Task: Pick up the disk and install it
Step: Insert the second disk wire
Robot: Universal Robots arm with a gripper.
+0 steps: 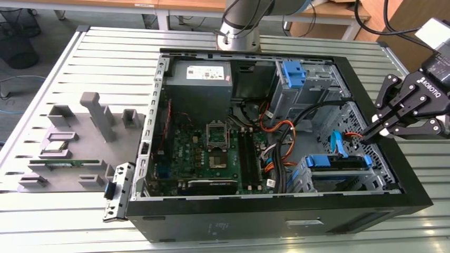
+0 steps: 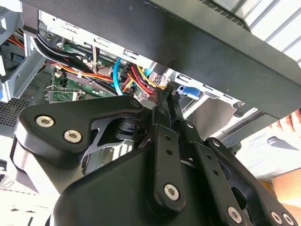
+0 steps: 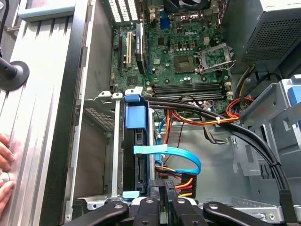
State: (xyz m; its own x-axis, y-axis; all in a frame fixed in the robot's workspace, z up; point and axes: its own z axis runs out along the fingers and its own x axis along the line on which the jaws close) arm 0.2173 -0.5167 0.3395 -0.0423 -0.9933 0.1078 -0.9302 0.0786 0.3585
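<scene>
Fixture tray: a grey moulded tray (image 1: 74, 153) with upright posts sits on the slatted metal table (image 1: 105, 52) at the exterior view's left, well apart from the work.
Case: the open black tower computer case (image 1: 281, 211) lies on its side, green motherboard (image 1: 218, 153) exposed.
Disk: the flat drive with blue plastic rails (image 1: 341, 162) appears already seated in the grey metal drive cage at the case's corner on the exterior view's right; in the first wrist view its blue rail end (image 3: 135, 115) stands in the cage slot.
Claw: the black linkage gripper (image 1: 370, 132) hangs over the case's rim just beside that cage, fingers drawn together and holding the orange and red wires by their end.
Doing it well: I judge the drive must sit square and fully home in its slot, with the light-blue flat data cable (image 3: 176, 155) kept clear of the fingers.
Hard to tell: the drive's label and whether it has latched are hidden by the cage; a person's hand (image 3: 4, 155) is cut off at the frame edge.
</scene>
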